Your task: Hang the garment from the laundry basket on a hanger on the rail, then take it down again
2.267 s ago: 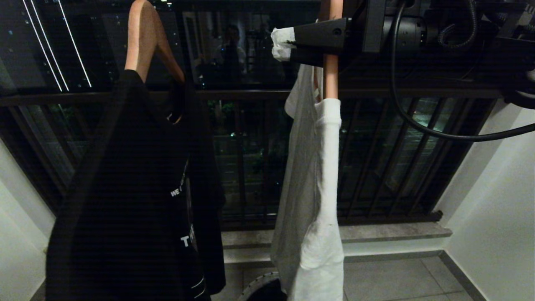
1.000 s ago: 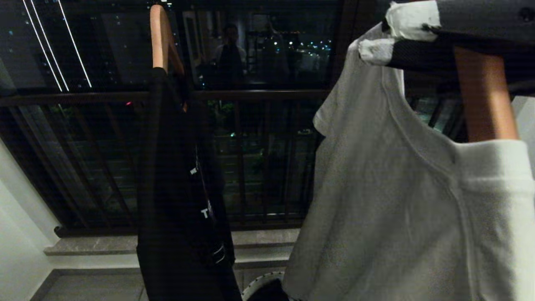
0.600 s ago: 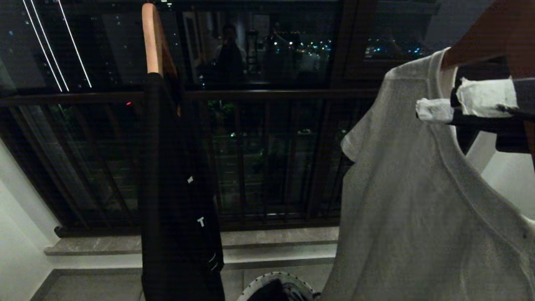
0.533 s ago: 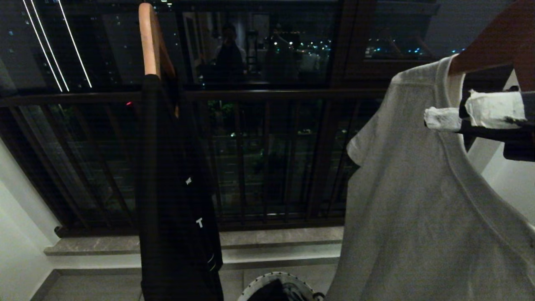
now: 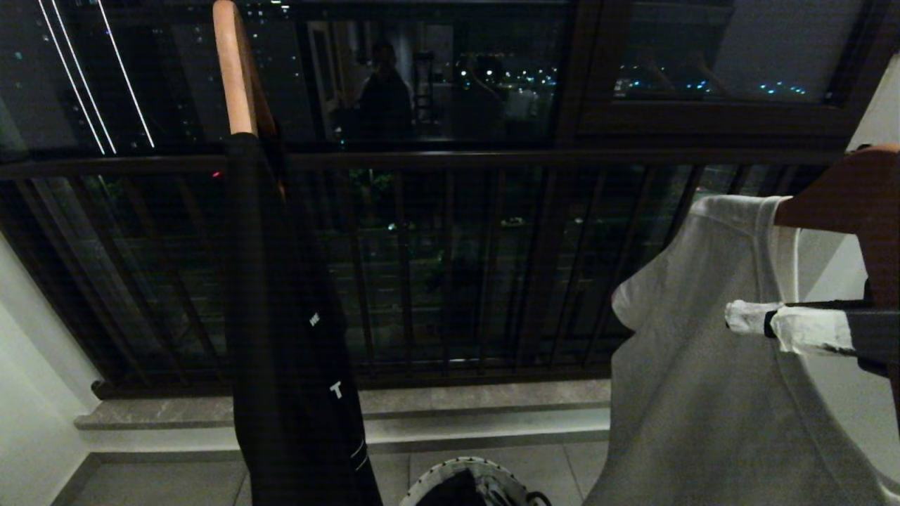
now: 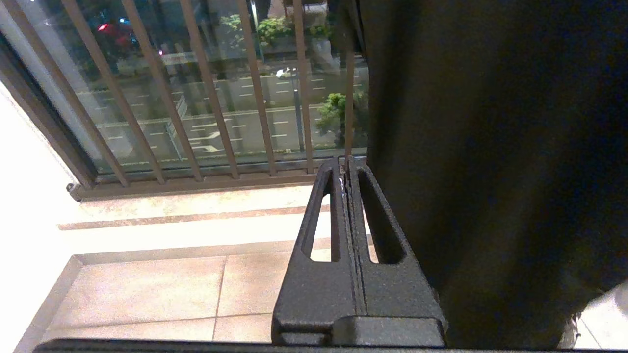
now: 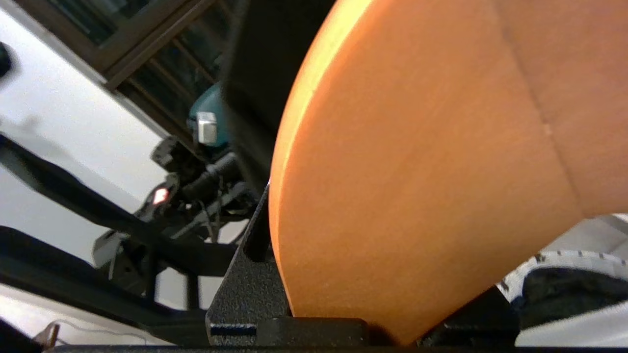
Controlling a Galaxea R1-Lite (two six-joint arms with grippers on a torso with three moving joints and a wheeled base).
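The white T-shirt (image 5: 710, 393) hangs on a wooden hanger (image 5: 844, 204) at the right edge of the head view, low, in front of the dark window-guard bars (image 5: 450, 281); its hem and far shoulder are cut off by the frame, and the hanger's hook is out of sight. The right claw (image 5: 756, 323), its two tips wrapped in white tape, is pinching that hanger: in the right wrist view the orange wood (image 7: 431, 171) fills the gap between the black fingers (image 7: 250, 289).

Two garments show in all. The second, a black T-shirt (image 5: 295, 337) with small white lettering too fragmentary to read, hangs edge-on at the left on its own wooden hanger (image 5: 228, 70), whose top is also cropped. The rail is not visible anywhere.

Below, only part of the laundry basket's (image 5: 485, 469) pale rim peeks in at the bottom edge, something dark inside it.

The left claw (image 6: 346, 169) is pressed together and empty, beside the black shirt, above the floor tiles (image 6: 147, 289).
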